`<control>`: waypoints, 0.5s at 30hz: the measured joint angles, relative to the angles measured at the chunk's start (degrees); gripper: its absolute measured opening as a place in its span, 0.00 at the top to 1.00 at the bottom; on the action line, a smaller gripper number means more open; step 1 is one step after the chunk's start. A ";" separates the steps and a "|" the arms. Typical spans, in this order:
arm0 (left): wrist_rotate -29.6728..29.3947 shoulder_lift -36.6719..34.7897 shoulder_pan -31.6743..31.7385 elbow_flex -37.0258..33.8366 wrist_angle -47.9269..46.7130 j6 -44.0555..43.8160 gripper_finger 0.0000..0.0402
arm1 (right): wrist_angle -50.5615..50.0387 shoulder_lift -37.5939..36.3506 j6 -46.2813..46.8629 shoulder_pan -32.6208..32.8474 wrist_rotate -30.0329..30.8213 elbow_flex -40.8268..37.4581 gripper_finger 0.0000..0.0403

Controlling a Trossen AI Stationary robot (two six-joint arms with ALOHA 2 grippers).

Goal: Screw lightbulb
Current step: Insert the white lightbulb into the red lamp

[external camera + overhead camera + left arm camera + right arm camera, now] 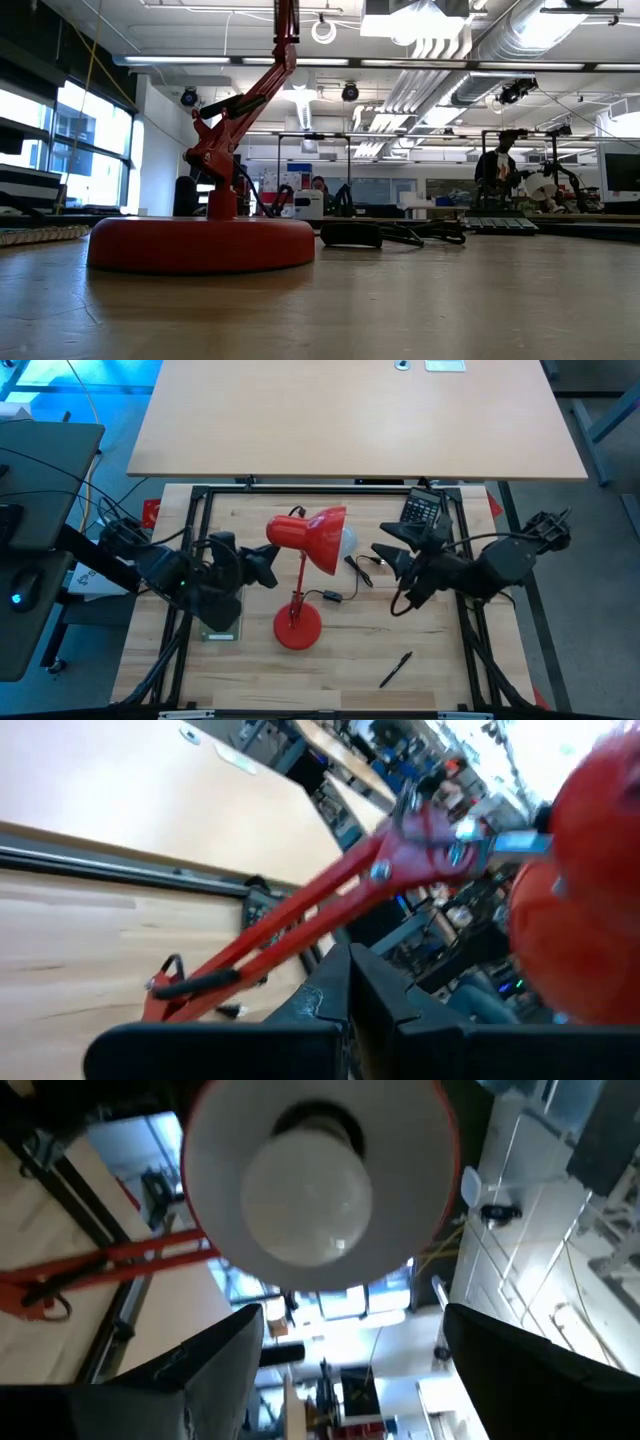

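The red desk lamp stands mid-table on its round base [298, 628], its shade [318, 536] tipped sideways with the opening facing the table's right. The white lightbulb [305, 1200] sits in the socket inside the shade, and its tip shows at the shade's mouth [347, 541]. My right gripper [350, 1320] is open and level, its fingers standing short of the bulb on the right of the shade [385, 557], touching nothing. My left gripper [272, 570] is shut with nothing in it, just left of the lamp's slanted arm [330, 890] and below the shade's back.
The lamp's black cord and switch [330, 598] lie right of its arm. A black pen [395, 670] lies near the front right. A dark keypad [422, 510] sits at the far right. A second tabletop [350, 415] lies beyond the far edge.
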 joint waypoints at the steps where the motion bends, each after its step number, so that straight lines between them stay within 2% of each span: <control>1: -0.20 -0.38 0.22 0.00 0.50 0.00 1.00 | -0.02 0.08 -0.01 0.00 -1.10 0.00 0.24; 8: 0.88 -3.21 1.79 0.00 6.77 5.01 1.00 | -0.06 2.79 -3.50 -2.37 -5.52 0.00 0.24; 15: 1.78 -4.50 2.81 0.00 18.68 19.37 1.00 | 4.98 4.19 -5.74 -5.53 -7.11 -0.04 0.24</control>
